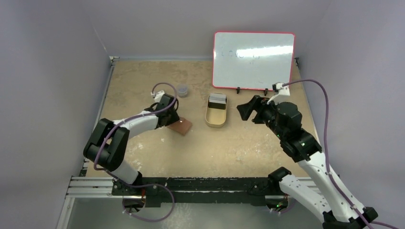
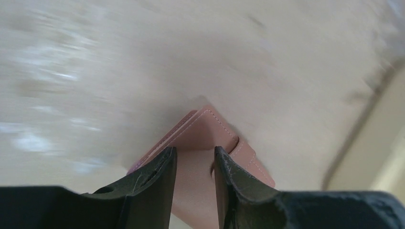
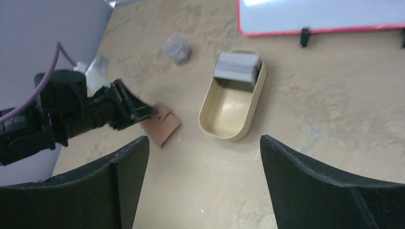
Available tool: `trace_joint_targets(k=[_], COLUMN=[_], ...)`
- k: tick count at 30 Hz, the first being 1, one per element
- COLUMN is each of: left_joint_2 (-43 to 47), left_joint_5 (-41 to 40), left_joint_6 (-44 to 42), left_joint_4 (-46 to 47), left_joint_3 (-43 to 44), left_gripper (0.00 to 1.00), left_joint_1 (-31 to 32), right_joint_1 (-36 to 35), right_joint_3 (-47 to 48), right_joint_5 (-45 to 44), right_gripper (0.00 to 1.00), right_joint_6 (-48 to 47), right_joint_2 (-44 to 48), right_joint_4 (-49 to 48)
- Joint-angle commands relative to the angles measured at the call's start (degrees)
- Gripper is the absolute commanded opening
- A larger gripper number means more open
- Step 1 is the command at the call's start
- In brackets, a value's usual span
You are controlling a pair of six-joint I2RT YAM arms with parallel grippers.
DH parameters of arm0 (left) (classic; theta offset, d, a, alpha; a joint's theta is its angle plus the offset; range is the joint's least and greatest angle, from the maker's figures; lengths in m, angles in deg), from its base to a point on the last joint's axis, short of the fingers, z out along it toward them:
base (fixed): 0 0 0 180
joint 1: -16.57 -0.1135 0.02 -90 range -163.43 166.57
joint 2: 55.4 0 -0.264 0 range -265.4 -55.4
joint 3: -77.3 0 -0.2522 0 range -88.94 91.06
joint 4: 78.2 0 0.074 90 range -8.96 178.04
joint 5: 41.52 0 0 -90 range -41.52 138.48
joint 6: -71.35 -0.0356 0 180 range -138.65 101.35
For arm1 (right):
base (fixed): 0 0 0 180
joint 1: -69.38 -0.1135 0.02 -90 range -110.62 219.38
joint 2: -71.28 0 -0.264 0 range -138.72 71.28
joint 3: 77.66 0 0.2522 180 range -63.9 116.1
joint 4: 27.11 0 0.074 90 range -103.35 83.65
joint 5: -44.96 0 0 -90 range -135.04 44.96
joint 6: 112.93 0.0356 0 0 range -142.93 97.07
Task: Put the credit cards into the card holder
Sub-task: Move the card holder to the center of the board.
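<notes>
We list one card holder (image 1: 182, 126) flat on the table (image 1: 215, 152), left of the tin (image 1: 216, 117) whose far end holds the stacked credit cards (image 1: 218, 99); the left gripper (image 2: 193, 150) is on the holder with fingers narrowly parted, clamping unclear; the right gripper (image 3: 204, 140) has its fingers wide apart.

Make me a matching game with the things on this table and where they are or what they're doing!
Things:
1. card holder
2. credit cards
3. whiteboard
4. right gripper

Places or states:
A. wide open, holding nothing
B. stacked at one end of the tan tin
C. standing at the back of the table
D. at the fingers of the left gripper

Pairs: 1-D, 2-B, 3-C, 4-A
</notes>
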Motion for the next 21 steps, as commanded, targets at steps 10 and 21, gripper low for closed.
trace_joint_targets(k=[10,21], left_joint_2=[9.0,34.6], left_joint_5=[22.6,-1.4], left_joint_6=[-3.7,-9.2], left_joint_4=[5.7,-11.6], left_joint_3=[-2.2,2.9], left_gripper=[0.51,0.74], left_joint_1=[9.5,9.1], right_joint_1=[-0.3,-10.6], right_joint_3=[-9.0,-6.6], right_joint_5=[12.1,9.1], right_gripper=[0.65,0.57], right_joint_6=[6.3,4.3], right_joint_2=[-11.0,-24.8], right_joint_4=[-8.6,-15.5])
